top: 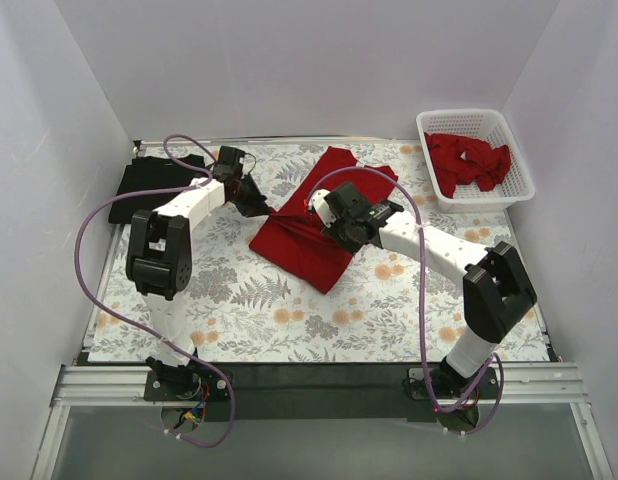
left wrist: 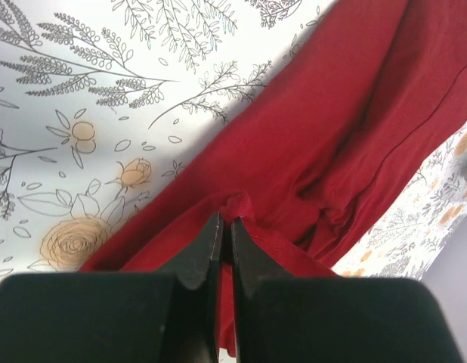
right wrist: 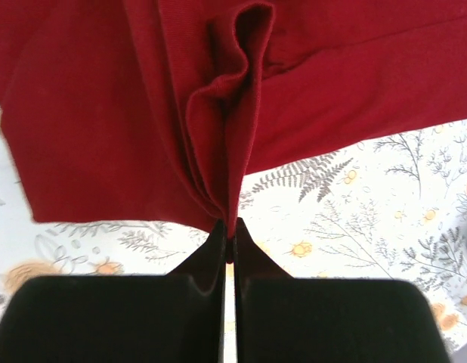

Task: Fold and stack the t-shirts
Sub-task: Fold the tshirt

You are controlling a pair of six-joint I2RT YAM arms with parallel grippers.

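Note:
A bright red t-shirt [top: 307,240] lies partly folded in the middle of the flowered tablecloth. My left gripper [top: 259,203] is shut on its left edge; the left wrist view shows red cloth [left wrist: 309,144] pinched between the black fingers [left wrist: 209,249]. My right gripper [top: 327,216] is shut on a bunched fold at the shirt's middle right; in the right wrist view the pleated cloth [right wrist: 105,106] hangs from the closed fingertips [right wrist: 218,246]. More red t-shirts [top: 471,160] lie crumpled in the basket. A black t-shirt [top: 149,185] lies at the far left.
The white lattice basket [top: 520,160] stands at the back right corner. White walls close in the table on three sides. Purple cables loop from both arms. The flowered cloth [top: 289,310] covers the table in front of the shirt.

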